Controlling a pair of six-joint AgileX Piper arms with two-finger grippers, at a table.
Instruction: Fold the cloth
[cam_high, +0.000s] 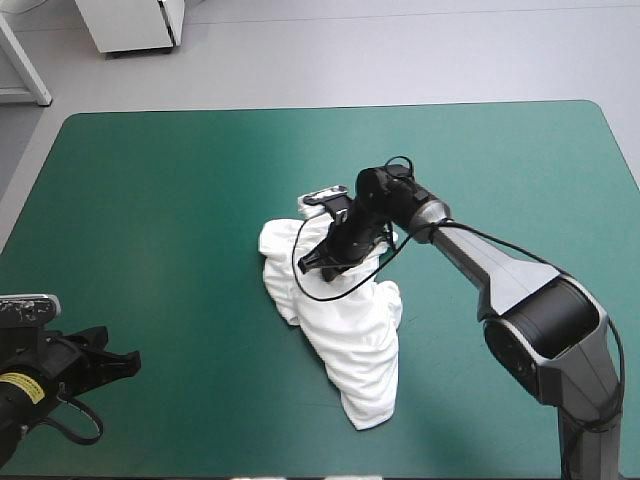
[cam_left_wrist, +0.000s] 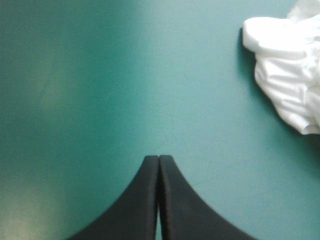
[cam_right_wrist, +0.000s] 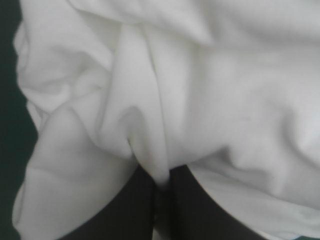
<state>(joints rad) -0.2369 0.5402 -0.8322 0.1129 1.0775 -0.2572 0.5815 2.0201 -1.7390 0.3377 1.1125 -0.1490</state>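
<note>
Right wrist view: only 1 thin fold of the T-shirt (cam_right_wrist: 210, 90) is pinched between the fingers of the right gripper (cam_right_wrist: 161, 181); slippage on lifting is risked.

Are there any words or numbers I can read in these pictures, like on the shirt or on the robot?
No text here can be read.
Yellow sticker on the left arm: too small to read.
T-shirt: plain white, no print showing in any view.
Teal-green cover: no writing on it.
</note>
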